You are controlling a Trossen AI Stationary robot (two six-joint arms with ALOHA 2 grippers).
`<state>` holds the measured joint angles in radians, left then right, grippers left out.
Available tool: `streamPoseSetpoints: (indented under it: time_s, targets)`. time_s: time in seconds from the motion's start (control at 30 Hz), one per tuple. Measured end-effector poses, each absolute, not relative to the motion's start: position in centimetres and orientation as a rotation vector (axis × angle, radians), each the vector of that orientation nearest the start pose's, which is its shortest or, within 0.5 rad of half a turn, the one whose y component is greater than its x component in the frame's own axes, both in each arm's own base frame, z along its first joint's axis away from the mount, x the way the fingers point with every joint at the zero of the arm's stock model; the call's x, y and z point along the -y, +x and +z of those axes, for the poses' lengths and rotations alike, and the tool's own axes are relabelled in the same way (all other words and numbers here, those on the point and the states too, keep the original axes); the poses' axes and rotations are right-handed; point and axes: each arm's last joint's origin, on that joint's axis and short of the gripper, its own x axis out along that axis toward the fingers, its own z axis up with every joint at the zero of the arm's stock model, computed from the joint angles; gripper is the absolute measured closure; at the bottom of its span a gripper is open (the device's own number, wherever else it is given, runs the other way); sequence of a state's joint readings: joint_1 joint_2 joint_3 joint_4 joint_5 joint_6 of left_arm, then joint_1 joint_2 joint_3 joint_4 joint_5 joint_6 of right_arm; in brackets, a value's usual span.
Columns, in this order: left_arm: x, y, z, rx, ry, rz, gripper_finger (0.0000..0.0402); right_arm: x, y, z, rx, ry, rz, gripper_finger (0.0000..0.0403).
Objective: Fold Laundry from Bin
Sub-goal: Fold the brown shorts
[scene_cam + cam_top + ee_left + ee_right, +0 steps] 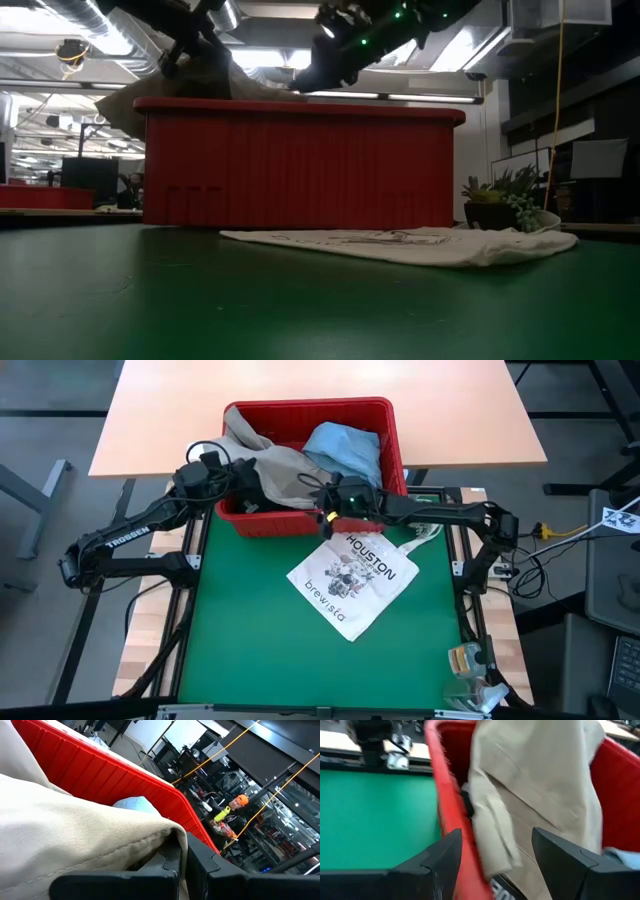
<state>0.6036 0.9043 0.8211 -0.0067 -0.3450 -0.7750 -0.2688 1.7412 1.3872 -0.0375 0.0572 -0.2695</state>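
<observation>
The red bin (310,406) stands at the mat's far edge. A beige garment (275,470) lies in it beside a light blue shirt (345,445). My left gripper (250,486) reaches level over the bin's left near corner and is shut on the beige garment (75,835), which rises above the rim (210,78). My right gripper (320,498) hovers open over the bin's near wall. In the right wrist view its fingers (445,860) stand either side of the hanging beige garment (535,785) and the bin's rim (445,795), touching neither. My left gripper pinches the beige garment between its two fingers at a stitched, folded edge (150,837) that drapes over the fingers (115,882). The fingers come level from the table's left. The cloth is raised above the bin's rim there; the rest lies slack inside the bin.
A white tote bag (350,582) printed "HOUSTON brewista" lies flat on the green mat (240,630) just in front of the bin, under the right arm. The mat to the left and near side is bare. A wooden table (150,420) lies beyond the bin.
</observation>
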Motion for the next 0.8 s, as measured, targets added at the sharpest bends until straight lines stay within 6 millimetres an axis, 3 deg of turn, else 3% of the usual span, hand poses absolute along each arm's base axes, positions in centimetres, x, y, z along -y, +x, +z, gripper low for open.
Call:
streamPoseSetpoints:
  time_s: [0.3,0.6,0.8]
  targets:
    - [-12.1,16.0,34.2,0.278,-0.726,0.932,0.0397,13.1,38.1,29.6,-0.44,-0.126,-0.179,0.0162]
    - [-12.1,16.0,34.2,0.278,-0.726,0.932,0.0397,13.4,38.6,28.6,-0.437,-0.092,-0.105,0.0167]
    - [-12.1,16.0,34.2,0.272,-0.729,0.918,0.0397,13.5,39.0,28.0,-0.44,-0.091,-0.101,0.0249]
